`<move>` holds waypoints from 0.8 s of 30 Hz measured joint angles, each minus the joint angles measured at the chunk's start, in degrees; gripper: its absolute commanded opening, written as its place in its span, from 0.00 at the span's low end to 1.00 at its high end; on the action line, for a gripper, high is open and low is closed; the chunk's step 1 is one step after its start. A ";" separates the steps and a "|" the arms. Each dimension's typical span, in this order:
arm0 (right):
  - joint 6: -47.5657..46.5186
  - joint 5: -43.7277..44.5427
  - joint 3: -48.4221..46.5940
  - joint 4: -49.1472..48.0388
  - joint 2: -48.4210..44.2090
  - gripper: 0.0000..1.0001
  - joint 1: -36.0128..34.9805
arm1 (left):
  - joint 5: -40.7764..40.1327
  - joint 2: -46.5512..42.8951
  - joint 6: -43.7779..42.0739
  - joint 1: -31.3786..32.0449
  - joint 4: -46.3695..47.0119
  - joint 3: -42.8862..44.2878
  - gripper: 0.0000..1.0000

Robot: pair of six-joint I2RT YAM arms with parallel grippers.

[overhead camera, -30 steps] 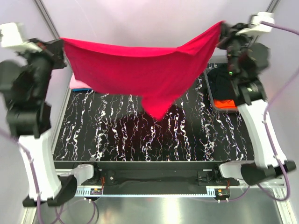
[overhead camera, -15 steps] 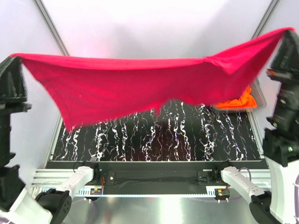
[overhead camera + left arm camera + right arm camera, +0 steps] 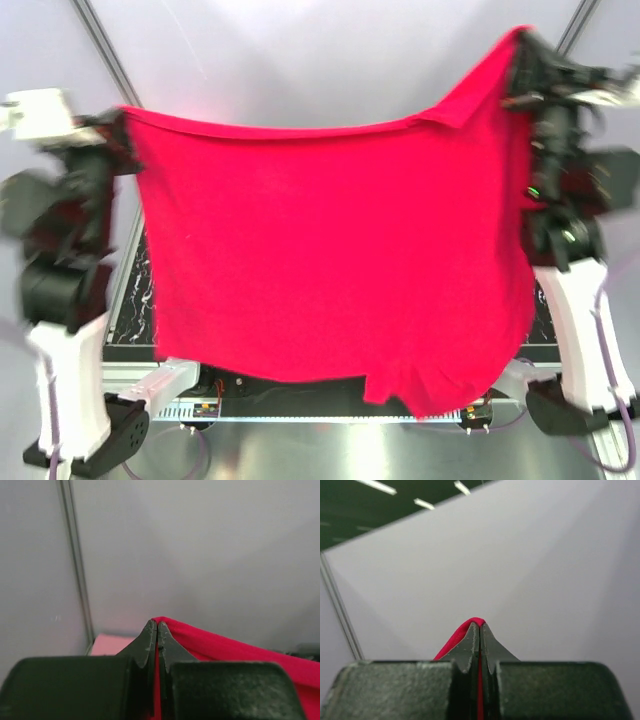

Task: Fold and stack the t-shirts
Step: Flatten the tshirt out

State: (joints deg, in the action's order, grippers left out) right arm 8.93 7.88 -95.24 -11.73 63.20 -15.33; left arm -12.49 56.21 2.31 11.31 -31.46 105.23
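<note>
Holds the red tee aloft over the desk by two top corners, left hand and right hand each clamped on cloth, now draped flat and hiding far more desk than before.

Rear overhead view — and close wrist views — share the t-shirt.

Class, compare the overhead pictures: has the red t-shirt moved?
Yes. The red t-shirt now hangs spread, its hem past the near edge of the table in view; earlier it reached only mid-table.
</note>
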 measured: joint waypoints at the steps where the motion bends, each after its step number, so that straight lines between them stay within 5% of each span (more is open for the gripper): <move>1: 0.37 0.00 1.09 0.20 1.66 0.00 0.00 | -1.42 0.44 -0.74 -0.02 1.51 -4.44 0.00; 11: 3.26 -0.57 15.34 -0.74 22.56 0.00 0.00 | -7.23 11.87 -2.32 -6.58 9.60 -39.19 0.00; 24: 5.92 -5.64 8.39 -1.84 51.10 0.00 0.00 | -7.23 43.85 4.28 -13.55 18.36 -36.94 0.00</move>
State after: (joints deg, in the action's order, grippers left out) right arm 14.85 2.24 -86.85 -13.56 114.30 -15.33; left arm -19.73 100.05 6.59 -2.24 -13.10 68.29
